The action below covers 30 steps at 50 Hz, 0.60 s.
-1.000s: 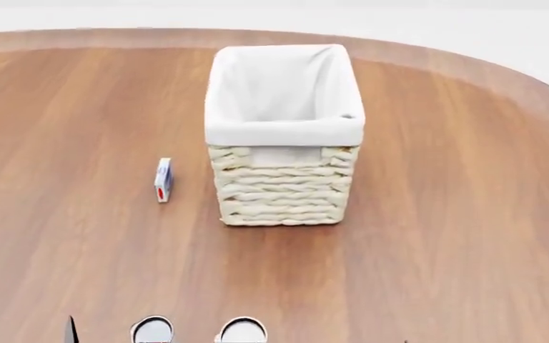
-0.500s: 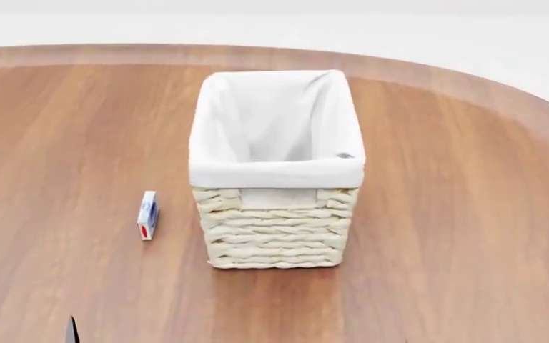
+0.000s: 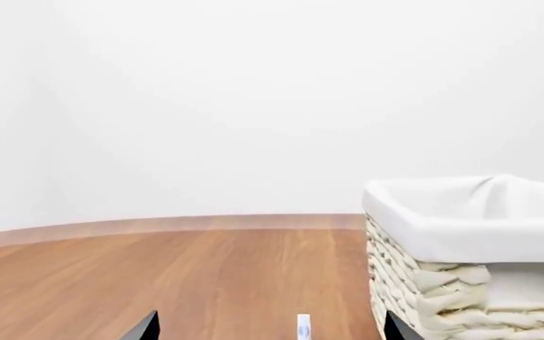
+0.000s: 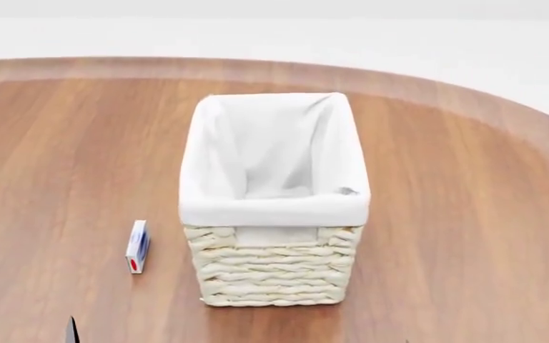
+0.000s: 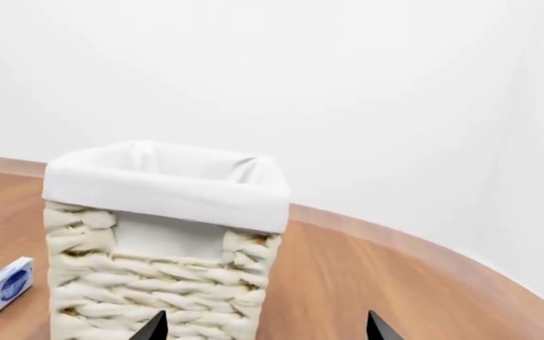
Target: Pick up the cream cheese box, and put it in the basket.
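The cream cheese box (image 4: 137, 246), a thin white carton with a blue logo and a red mark, stands on edge on the wooden table, just left of the basket (image 4: 272, 268). The basket is woven cream wicker with a white liner, and its inside looks empty. In the left wrist view the box (image 3: 303, 329) lies ahead between the wide-apart fingertips of my left gripper (image 3: 270, 330), with the basket (image 3: 461, 283) beside it. My right gripper (image 5: 264, 327) is open and empty, facing the basket (image 5: 159, 283), with the box (image 5: 6, 287) off to one side.
The round-edged wooden table (image 4: 465, 214) spreads around the basket, and its far rim curves behind it. A white floor or wall lies beyond. Only two dark tips of the left fingers (image 4: 71, 330) show at the head view's bottom edge.
In the head view the basket and box have shifted down the picture and look closer. Two round grey things at the bottom edge have left view. The left fingertips stay put.
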Motion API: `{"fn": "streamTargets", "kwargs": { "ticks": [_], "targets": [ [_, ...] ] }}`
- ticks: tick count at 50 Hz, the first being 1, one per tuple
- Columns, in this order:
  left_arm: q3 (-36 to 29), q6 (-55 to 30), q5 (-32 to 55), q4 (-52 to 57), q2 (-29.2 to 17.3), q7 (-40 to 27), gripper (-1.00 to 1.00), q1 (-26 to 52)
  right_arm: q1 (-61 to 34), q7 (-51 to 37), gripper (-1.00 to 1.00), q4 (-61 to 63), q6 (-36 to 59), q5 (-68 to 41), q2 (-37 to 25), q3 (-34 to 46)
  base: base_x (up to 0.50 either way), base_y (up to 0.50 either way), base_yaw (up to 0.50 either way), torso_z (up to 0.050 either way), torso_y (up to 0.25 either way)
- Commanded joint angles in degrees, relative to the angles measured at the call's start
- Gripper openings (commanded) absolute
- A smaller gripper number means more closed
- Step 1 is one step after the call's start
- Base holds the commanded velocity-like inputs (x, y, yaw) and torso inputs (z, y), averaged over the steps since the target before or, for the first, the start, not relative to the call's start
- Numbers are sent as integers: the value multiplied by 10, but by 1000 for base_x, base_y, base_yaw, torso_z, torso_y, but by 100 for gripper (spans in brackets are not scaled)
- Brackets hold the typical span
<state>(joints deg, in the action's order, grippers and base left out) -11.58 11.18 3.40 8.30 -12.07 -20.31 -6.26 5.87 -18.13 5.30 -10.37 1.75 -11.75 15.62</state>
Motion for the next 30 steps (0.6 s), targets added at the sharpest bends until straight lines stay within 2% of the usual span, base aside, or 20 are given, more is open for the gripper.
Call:
{"fn": "streamTargets", "kwargs": {
  "ticks": [1, 17, 19, 30],
  "targets": [
    [-3, 0, 1, 0, -3, -4, 100, 0, -2, -4, 100, -3, -1, -2, -3, 4, 188, 0, 0, 0, 0],
    [-5, -1, 8, 0, -7, -8, 100, 3, -4, -8, 100, -3, -5, -8, -7, 7, 181, 0, 0, 0, 0],
    [-5, -2, 9, 1, -7, -8, 100, 3, -5, -2, 100, 3, 16, -21, -8, 7, 41, 0, 0, 0, 0],
    [-5, -13, 25, 1, -12, -5, 100, 8, -7, -10, 100, -5, 5, -13, -10, 13, 0, 0, 0, 0, 0]
  ]
}}
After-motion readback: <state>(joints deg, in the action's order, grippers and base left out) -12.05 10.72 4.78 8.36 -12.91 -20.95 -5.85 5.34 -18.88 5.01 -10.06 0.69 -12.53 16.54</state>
